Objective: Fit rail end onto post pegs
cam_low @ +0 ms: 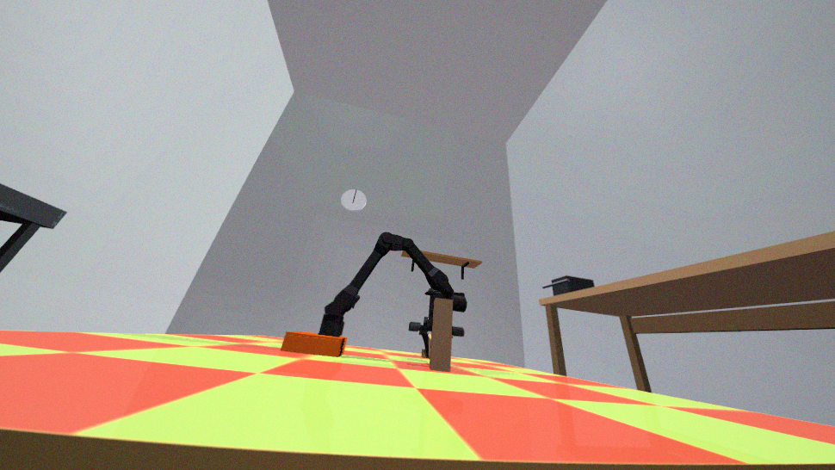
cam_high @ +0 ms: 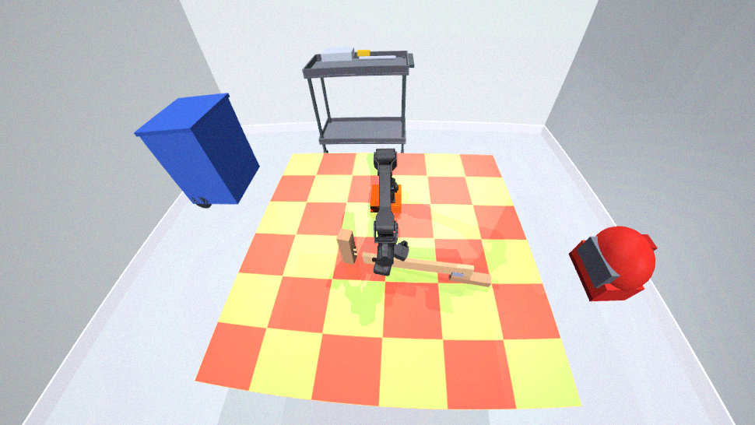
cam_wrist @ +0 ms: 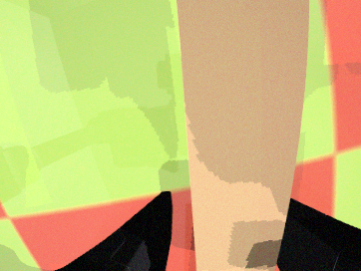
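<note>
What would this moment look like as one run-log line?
black end effector: part-open, astride long tan wooden rail | rail end: apart from short brown wooden post | fit: not made

The black arm (cam_high: 384, 192) (cam_low: 365, 269) bends up high, then reaches down to its gripper (cam_wrist: 226, 234), which points down below the bend with its fingers partly open.
</note>
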Available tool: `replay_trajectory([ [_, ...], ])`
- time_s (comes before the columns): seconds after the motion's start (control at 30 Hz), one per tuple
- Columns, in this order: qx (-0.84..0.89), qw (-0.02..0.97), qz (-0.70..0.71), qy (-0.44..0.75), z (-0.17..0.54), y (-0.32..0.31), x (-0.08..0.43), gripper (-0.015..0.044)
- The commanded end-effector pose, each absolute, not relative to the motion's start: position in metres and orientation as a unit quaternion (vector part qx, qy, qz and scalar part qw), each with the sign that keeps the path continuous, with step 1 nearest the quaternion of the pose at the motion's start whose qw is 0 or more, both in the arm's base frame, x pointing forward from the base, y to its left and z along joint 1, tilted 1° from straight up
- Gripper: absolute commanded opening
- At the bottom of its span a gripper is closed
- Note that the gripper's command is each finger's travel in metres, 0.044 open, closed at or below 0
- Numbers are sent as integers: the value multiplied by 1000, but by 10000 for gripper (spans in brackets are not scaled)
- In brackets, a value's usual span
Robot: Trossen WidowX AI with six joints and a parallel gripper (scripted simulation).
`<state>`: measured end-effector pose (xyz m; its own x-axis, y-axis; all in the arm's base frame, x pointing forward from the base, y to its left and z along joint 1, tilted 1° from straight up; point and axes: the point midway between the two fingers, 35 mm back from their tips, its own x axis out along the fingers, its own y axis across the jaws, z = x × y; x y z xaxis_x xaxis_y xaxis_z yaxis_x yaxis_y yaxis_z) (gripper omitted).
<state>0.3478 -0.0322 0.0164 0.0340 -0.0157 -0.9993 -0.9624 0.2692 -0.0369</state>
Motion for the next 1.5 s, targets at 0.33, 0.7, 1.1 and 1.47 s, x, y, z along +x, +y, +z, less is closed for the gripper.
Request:
replay_trajectory([
  [0.33, -441, 567, 416, 557, 16, -33, 348, 0],
  [0.7, -441, 567, 416, 557, 16, -33, 348, 0],
  [1.1, -441, 567, 416, 557, 22, -32, 348, 0],
  [1.47, -441, 567, 416, 557, 28, -32, 349, 0],
])
